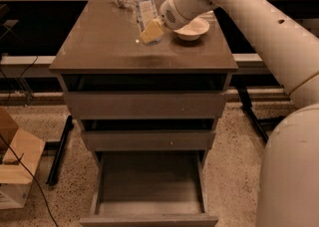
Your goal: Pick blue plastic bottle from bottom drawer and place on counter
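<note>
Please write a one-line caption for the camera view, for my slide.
The gripper holds the blue plastic bottle over the counter, beside a white bowl, with the bottom drawer open.

One camera, high, near, tilted down onto cabinet (144,105) front; gripper (151,32) upper centre above table (99,42), clamping blue plastic bottle (143,4).

The blue plastic bottle (143,3), slim and clear with a pale label, is held nearly upright toward the rear of the glossy grey-brown bench (99,42), its base still above the surface. The gripper (152,32) clasps its lower part. The bottom drawer (149,183) is pulled open.
</note>
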Robot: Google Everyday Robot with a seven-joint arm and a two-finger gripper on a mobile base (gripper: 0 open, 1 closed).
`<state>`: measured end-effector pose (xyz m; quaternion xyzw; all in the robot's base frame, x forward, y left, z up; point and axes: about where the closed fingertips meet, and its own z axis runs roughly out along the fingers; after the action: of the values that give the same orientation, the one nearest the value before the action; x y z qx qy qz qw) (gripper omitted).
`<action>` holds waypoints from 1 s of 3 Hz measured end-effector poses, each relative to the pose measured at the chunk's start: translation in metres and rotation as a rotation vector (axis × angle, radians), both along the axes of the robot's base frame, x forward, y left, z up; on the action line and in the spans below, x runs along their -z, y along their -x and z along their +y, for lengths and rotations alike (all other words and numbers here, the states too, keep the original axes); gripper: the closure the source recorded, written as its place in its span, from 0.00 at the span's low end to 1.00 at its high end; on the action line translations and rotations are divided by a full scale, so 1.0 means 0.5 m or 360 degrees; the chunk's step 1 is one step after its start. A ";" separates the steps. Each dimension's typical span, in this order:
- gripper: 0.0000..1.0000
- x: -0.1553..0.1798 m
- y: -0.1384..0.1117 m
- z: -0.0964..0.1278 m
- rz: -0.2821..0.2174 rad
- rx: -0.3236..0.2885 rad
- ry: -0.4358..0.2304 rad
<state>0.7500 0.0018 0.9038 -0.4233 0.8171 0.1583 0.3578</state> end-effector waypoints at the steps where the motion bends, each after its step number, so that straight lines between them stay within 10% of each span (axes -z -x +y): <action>1: 1.00 0.035 -0.016 0.005 -0.0060 -0.0028 -0.0056; 3: 1.00 0.120 -0.038 0.007 -0.0108 0.0005 -0.0089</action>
<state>0.7689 0.0054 0.8439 -0.4170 0.8005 0.1659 0.3973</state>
